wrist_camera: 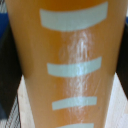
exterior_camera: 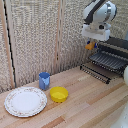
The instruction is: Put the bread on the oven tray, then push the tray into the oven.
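Note:
My clamp point(exterior_camera: 90, 44) hangs high at the exterior view's right, on the white arm, shut on the bread point(exterior_camera: 90, 47), a small orange-brown chunk just below the white block. The bread is in the air, just off the near left corner of the oven pan point(exterior_camera: 108, 60). That pan is a dark ribbed tray sticking out of the dark oven point(exterior_camera: 118, 45). In the wrist view the bread point(wrist_camera: 70, 65) fills nearly the whole frame, orange with pale stripes. The fingers cannot be made out there.
The oven's door point(exterior_camera: 96, 73) lies open and flat on the wooden table point(exterior_camera: 85, 105). A blue cup point(exterior_camera: 44, 80), a yellow bowl point(exterior_camera: 59, 94) and a round patterned white plate point(exterior_camera: 25, 101) stand at the exterior view's left. A corrugated wall runs behind.

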